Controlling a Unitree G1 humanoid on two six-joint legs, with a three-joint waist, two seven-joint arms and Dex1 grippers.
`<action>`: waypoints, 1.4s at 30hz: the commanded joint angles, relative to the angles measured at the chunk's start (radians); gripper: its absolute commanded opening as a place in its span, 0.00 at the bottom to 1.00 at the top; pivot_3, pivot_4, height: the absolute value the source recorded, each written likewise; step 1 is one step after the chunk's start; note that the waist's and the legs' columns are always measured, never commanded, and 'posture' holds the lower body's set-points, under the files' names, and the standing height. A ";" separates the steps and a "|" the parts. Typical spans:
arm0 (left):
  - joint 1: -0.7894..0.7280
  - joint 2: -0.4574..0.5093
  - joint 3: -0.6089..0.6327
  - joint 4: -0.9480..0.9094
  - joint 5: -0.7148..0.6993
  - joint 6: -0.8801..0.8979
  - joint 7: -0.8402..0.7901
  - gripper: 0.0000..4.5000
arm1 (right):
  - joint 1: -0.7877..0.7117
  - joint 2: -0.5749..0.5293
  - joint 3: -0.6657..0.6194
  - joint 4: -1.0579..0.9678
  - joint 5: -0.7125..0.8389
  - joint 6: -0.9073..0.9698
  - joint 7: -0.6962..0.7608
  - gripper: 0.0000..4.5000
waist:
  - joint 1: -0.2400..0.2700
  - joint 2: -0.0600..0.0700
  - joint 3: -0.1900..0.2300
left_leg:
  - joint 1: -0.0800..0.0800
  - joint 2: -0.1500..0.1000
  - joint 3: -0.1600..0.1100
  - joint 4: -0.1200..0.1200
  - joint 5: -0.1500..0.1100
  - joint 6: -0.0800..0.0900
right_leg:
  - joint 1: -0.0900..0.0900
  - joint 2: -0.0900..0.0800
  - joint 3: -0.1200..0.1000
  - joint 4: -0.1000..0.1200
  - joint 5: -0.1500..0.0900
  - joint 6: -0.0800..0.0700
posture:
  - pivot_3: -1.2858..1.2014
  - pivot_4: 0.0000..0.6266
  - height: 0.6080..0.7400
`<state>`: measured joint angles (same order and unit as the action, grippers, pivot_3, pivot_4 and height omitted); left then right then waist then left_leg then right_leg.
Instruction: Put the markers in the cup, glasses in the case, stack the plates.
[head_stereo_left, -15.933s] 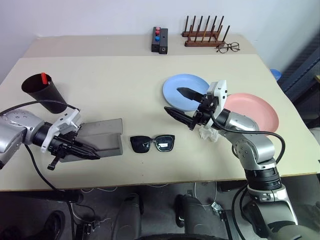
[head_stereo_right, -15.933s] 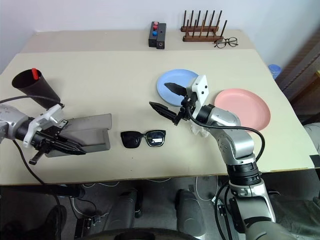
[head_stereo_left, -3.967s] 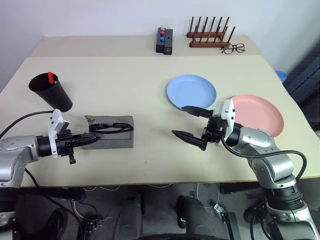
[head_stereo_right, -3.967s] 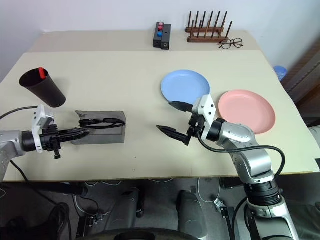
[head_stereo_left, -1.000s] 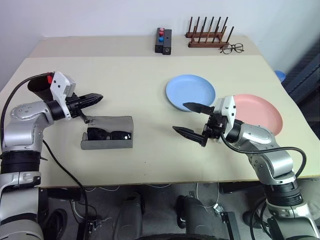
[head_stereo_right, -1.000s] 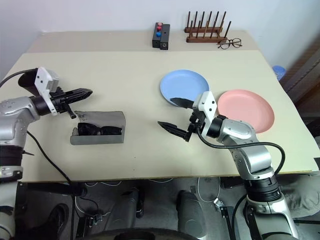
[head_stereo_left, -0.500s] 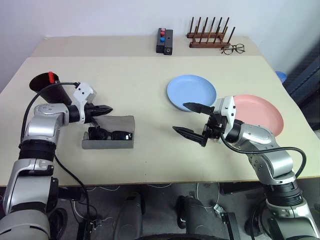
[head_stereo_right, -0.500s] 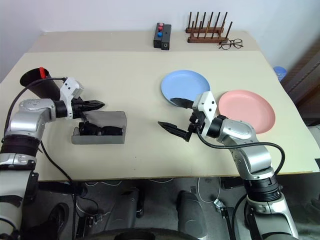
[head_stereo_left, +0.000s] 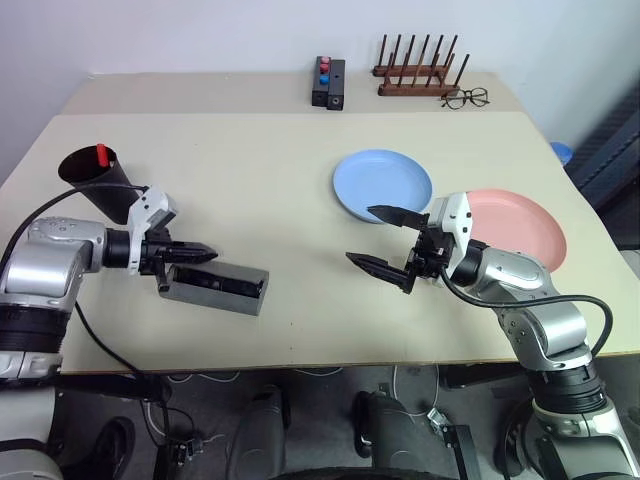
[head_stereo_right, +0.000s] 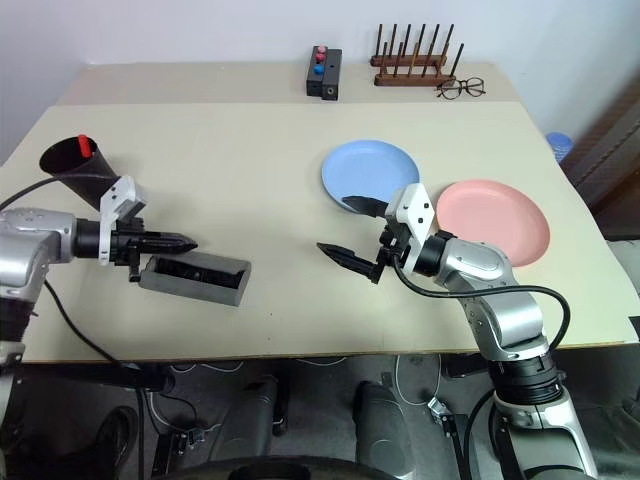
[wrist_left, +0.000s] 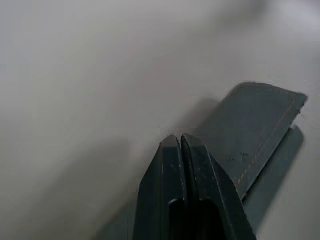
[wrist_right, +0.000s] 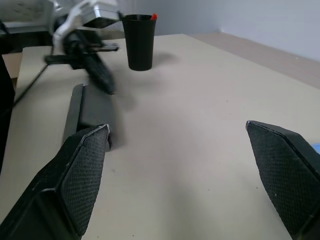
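Left gripper (head_stereo_left: 205, 252) is clenched with nothing in it, tip down on the grey case (head_stereo_left: 215, 288) near the table's (head_stereo_left: 250, 180) front-left edge — looks like it's pressing the lid flat over the glasses. Marker (head_stereo_left: 101, 154) is already in the cup (head_stereo_left: 95, 180) at the left edge. Right gripper (head_stereo_left: 385, 240) hangs spread wide and empty just in front of the blue plate (head_stereo_left: 383, 185), with the pink plate (head_stereo_left: 520, 225) beside it toward the right edge; stacking not yet done.
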<state>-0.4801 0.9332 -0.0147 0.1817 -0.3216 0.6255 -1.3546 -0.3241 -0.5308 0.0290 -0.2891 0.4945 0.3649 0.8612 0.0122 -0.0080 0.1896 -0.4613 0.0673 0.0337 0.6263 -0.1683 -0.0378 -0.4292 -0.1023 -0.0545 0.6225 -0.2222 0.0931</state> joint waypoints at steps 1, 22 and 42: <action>0.047 0.031 0.034 -0.094 -0.044 0.039 -0.003 0.01 | -0.014 -0.003 -0.020 -0.019 0.004 -0.015 0.002 1.00 | 0.000 0.000 0.000 | 0.000 0.000 0.000 0.000 0.000 0.000 | 0.000 0.000 0.000 0.000 0.000 0.000 | 0.52 0.24 1.00; -0.213 -0.213 0.213 0.022 -0.182 -0.215 0.162 0.52 | -0.100 -0.073 -0.099 0.217 -0.181 -0.065 -0.151 1.00 | 0.000 -0.001 0.000 | -0.001 -0.001 0.000 0.002 0.000 0.000 | 0.001 0.000 -0.001 0.000 0.000 0.001 | 0.52 0.24 1.00; -0.151 -0.178 0.155 -0.064 -0.312 -0.019 -0.007 1.00 | 0.054 -0.324 -0.218 0.167 -0.208 0.333 -0.161 1.00 | -0.003 -0.001 0.000 | 0.001 0.000 -0.001 0.003 0.000 0.000 | 0.001 0.000 0.000 0.004 -0.001 0.001 | 0.52 0.24 1.00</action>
<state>-0.6358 0.7463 0.1163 0.1509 -0.6197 0.6204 -1.3639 -0.2873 -0.8169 -0.1626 -0.0818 0.2715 0.6750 0.6773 0.0096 -0.0091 0.1900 -0.4610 0.0669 0.0331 0.6291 -0.1682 -0.0374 -0.4287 -0.1022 -0.0542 0.6262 -0.2229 0.0942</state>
